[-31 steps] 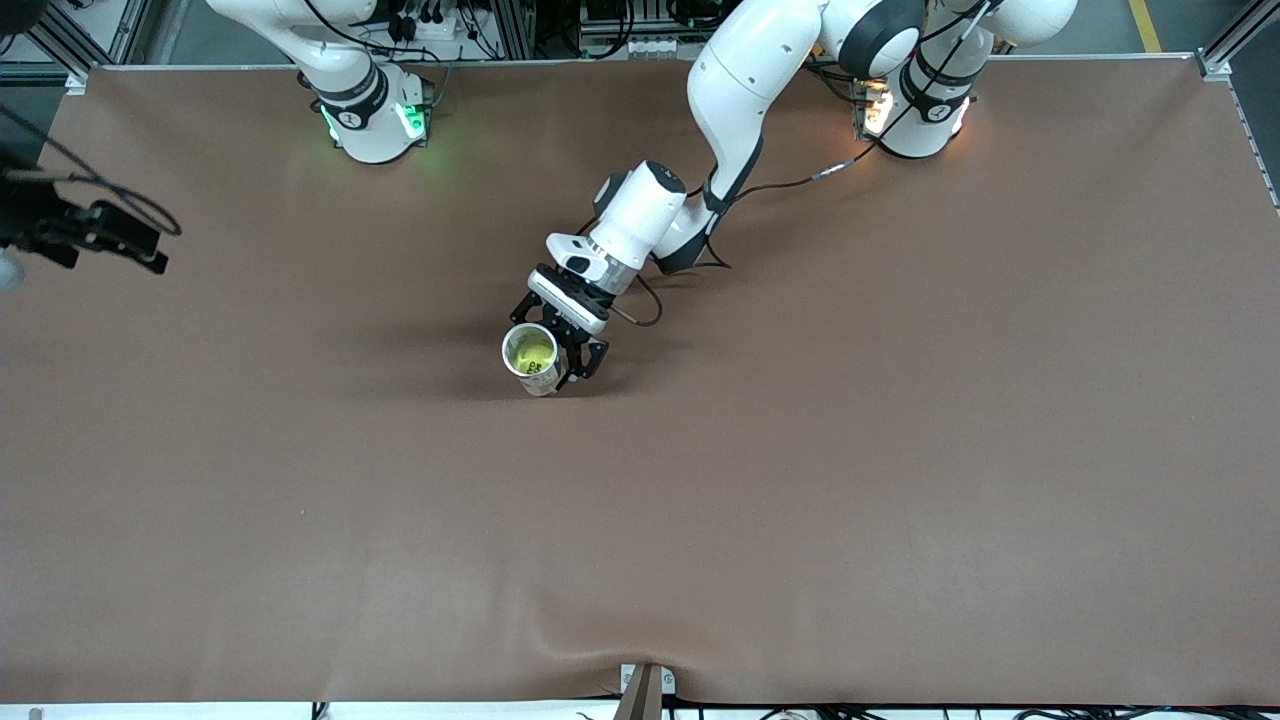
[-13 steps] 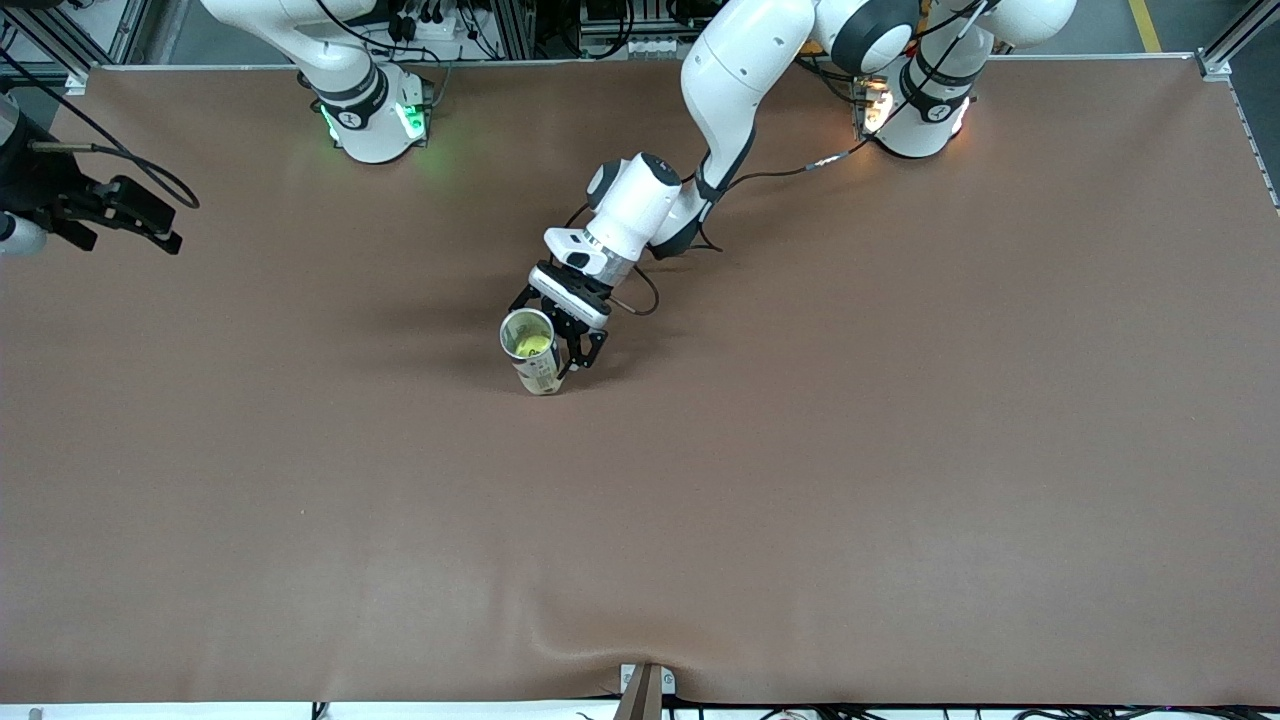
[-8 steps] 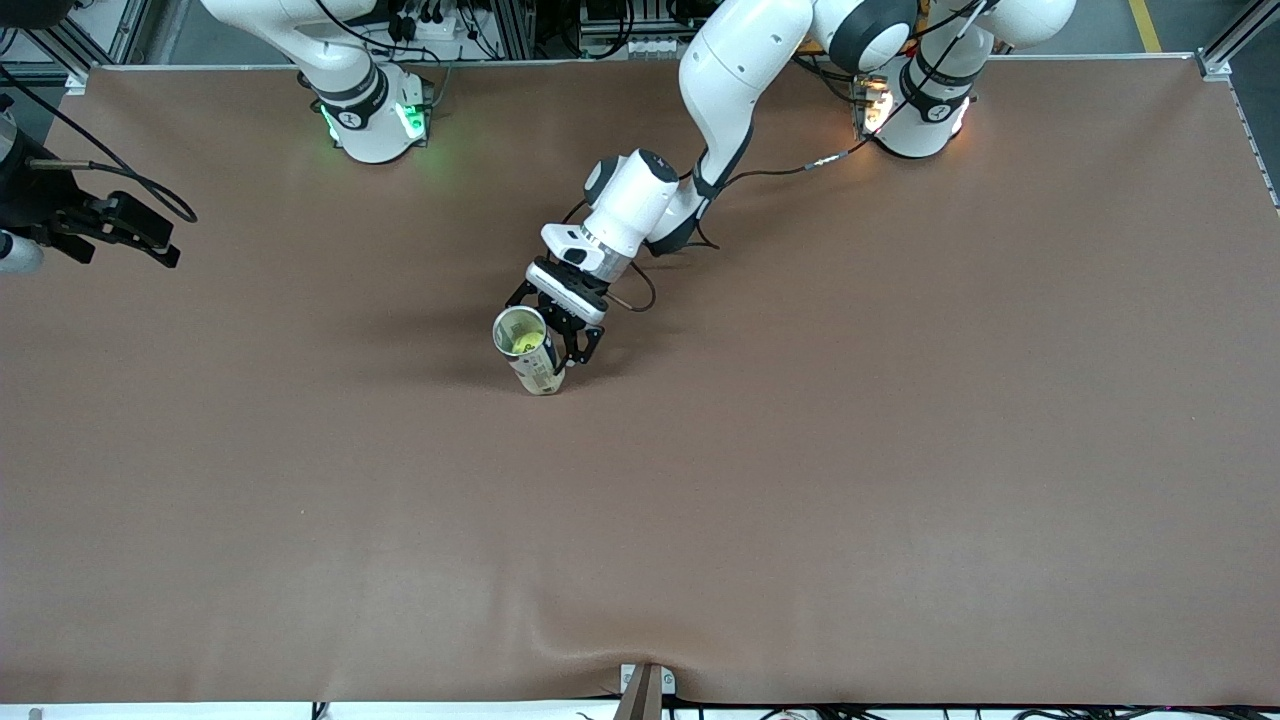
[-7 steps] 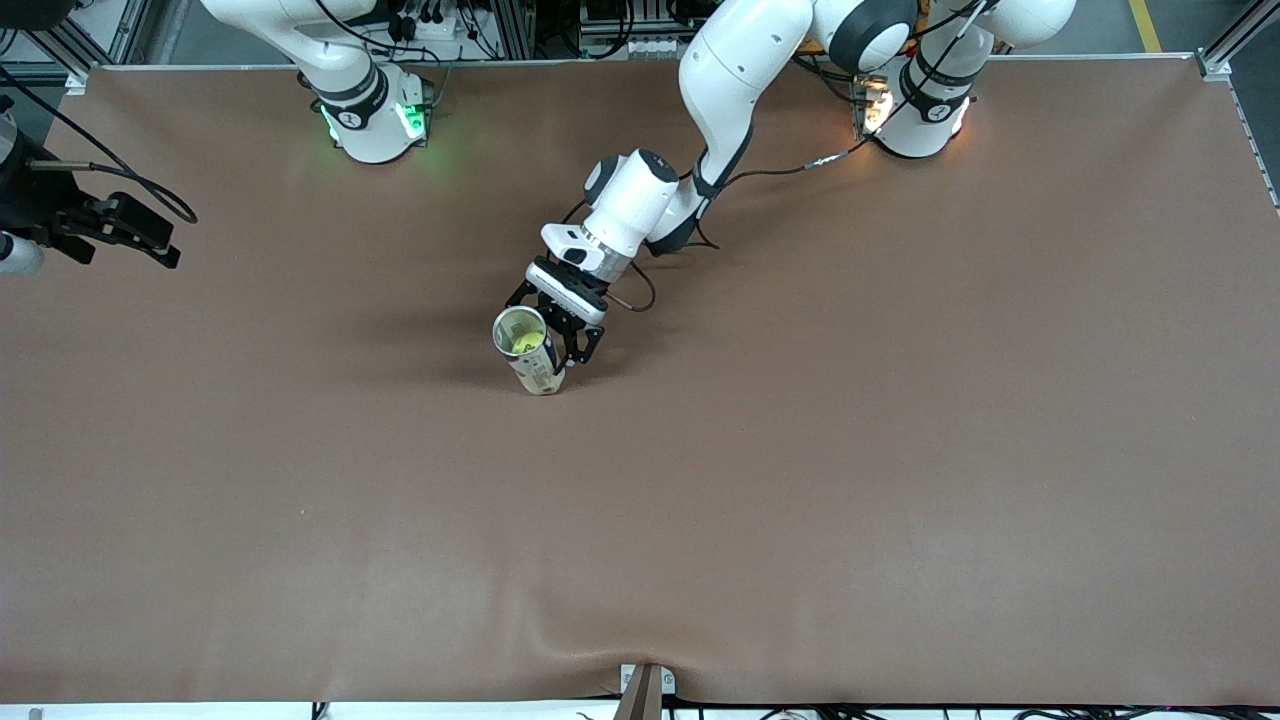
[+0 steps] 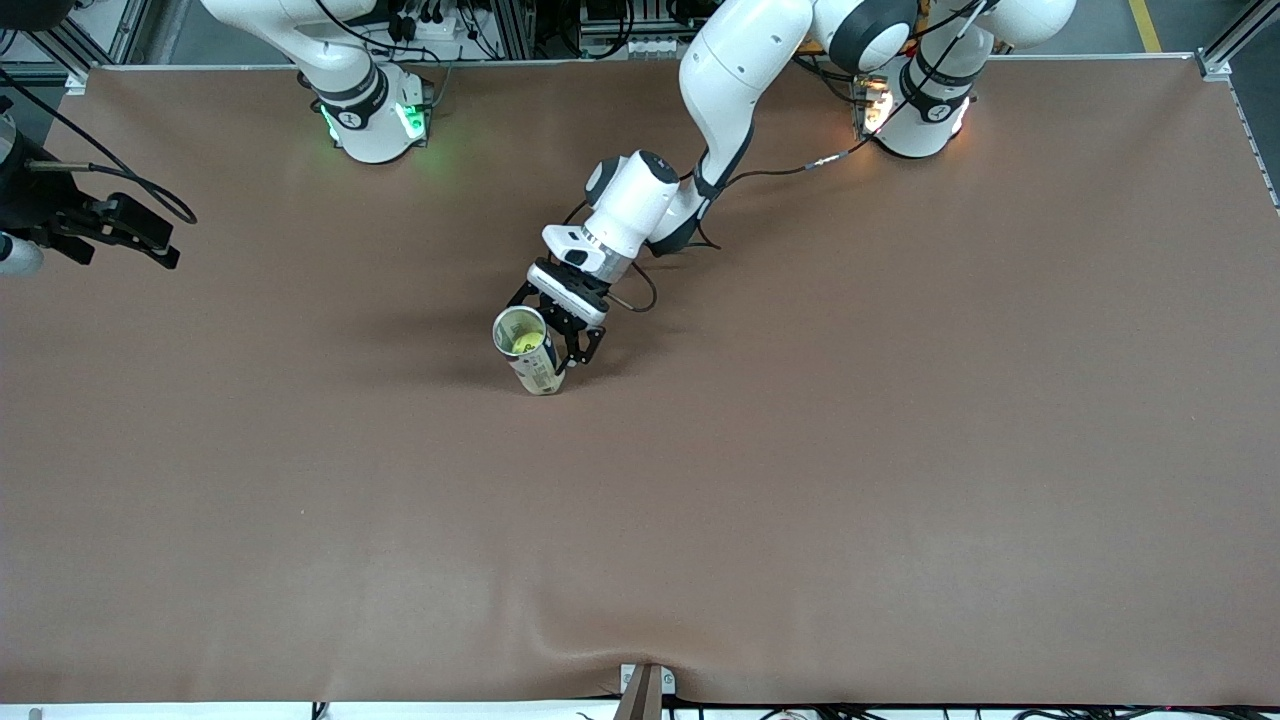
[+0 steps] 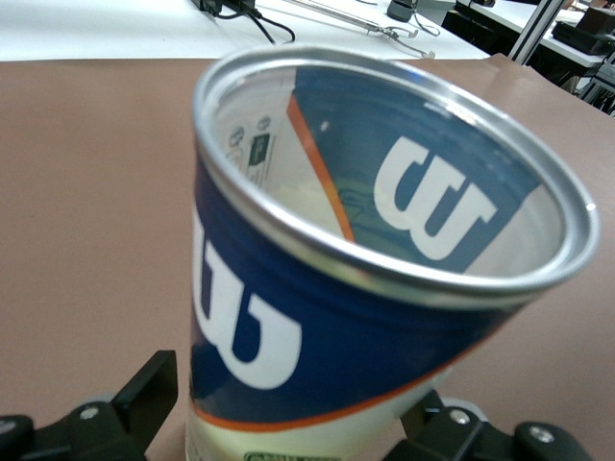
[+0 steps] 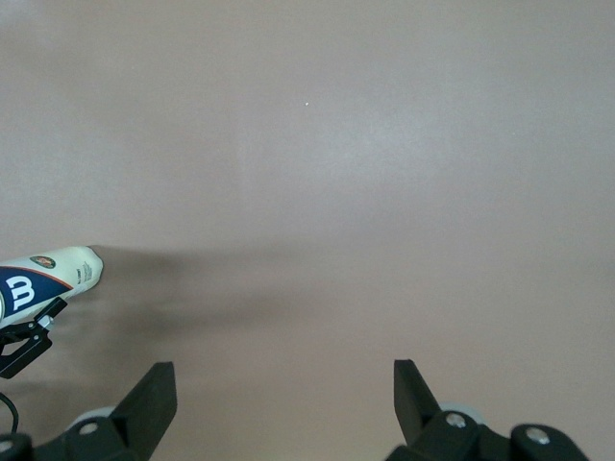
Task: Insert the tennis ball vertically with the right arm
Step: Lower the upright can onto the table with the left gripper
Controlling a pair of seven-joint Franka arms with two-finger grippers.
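Observation:
A blue-and-white can (image 5: 530,355) rests on the brown table near its middle, with its open mouth tipped toward the right arm's end. Inside it lies the yellow-green tennis ball (image 5: 528,345). My left gripper (image 5: 553,340) is open around the can's body. In the left wrist view the can (image 6: 365,288) fills the space between the black fingers (image 6: 144,399). My right gripper (image 5: 160,238) hangs open and empty over the table's edge at the right arm's end. It (image 7: 285,384) faces bare cloth, with the can (image 7: 48,274) off to one side.
The brown cloth (image 5: 800,480) covers the whole table. Both arm bases (image 5: 375,115) (image 5: 915,110) stand along the edge farthest from the front camera. A small metal bracket (image 5: 645,688) sits at the nearest edge, where the cloth wrinkles.
The left gripper has tipped the can's mouth a little more toward the right arm's end. The right gripper has shifted slightly over the table's edge and now holds still.

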